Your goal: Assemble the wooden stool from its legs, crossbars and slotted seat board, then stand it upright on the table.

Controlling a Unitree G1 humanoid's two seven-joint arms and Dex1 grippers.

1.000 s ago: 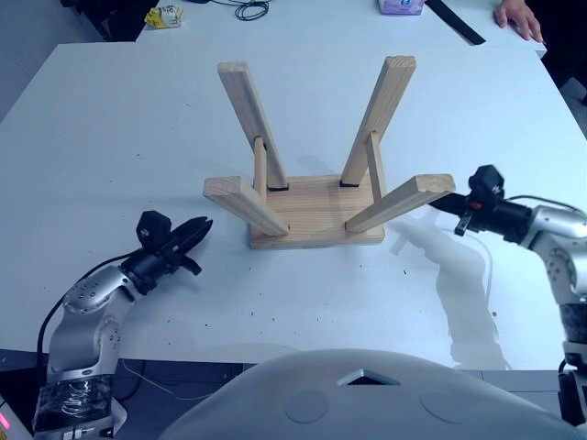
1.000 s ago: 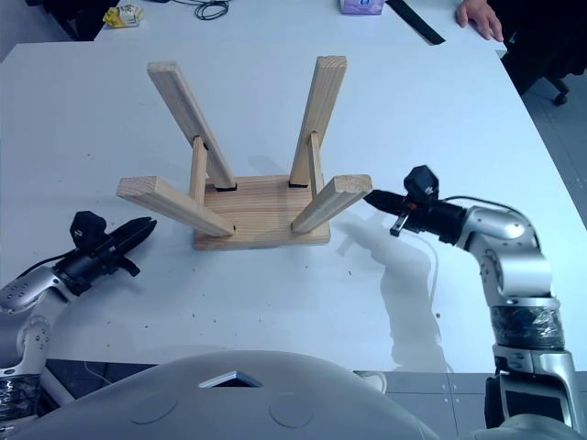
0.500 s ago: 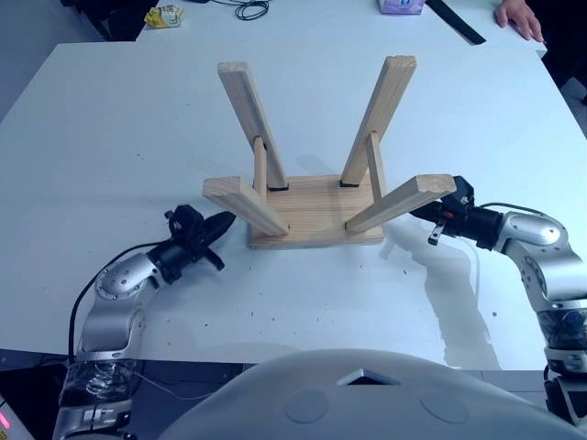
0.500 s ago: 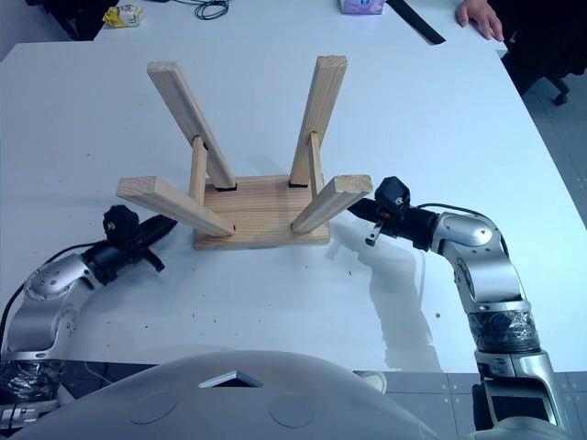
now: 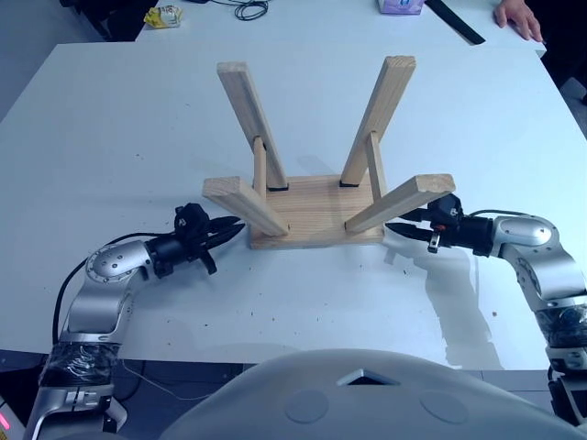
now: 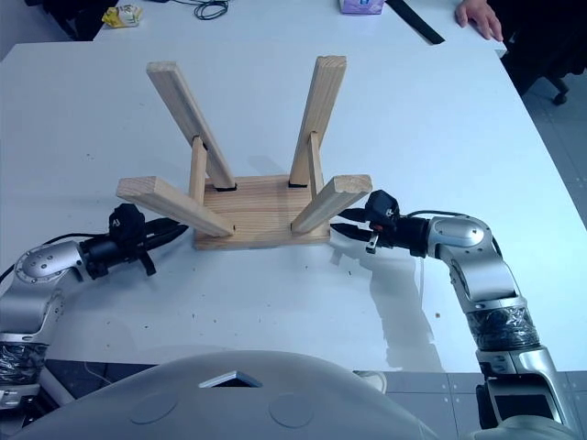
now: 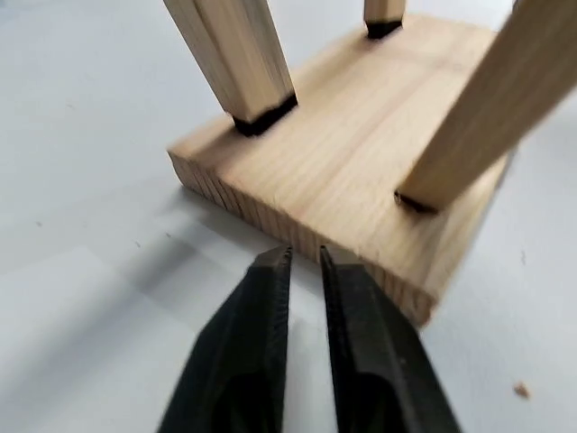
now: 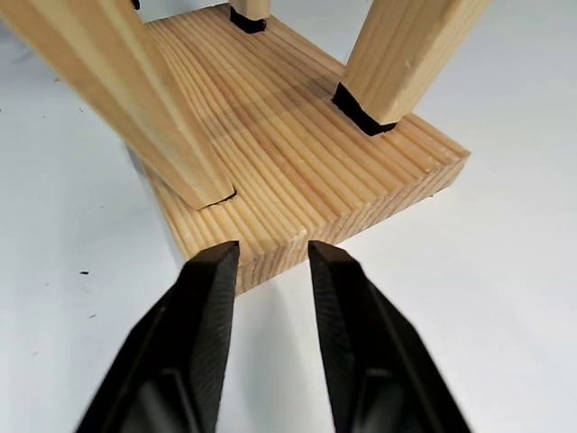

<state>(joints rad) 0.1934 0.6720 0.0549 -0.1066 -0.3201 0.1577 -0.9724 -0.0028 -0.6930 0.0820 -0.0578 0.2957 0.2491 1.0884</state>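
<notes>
1. The left gripper (image 5: 234, 229) lies low over the table (image 5: 110, 137), just beside the left end of the seat board (image 5: 316, 220); its fingers are a slit apart and hold nothing
2. The right gripper (image 5: 394, 228) mirrors it at the board's right end, fingers spread wider, also holding nothing, with the near right corner of the board just ahead of the tips
3. Both sit at table height, likely because the board's edge is the only low, flat place to take hold from two sides at once
4. The stool (image 5: 316, 183) is upside down at the middle of the table: the board lies flat and its slots grip the legs, so it stands without help
5. The two near legs (image 5: 243, 203) splay out toward the grippers, overhanging them, which is why each gripper comes in under a leg
6. Thin crossbars (image 5: 260, 165) join near and far legs on each side
7. The far legs (image 5: 381, 115) lean away
8. Assembly looks done; what is left is turning the stool over, which I judge needs a firm two-sided hold so it does not twist or tip
</notes>
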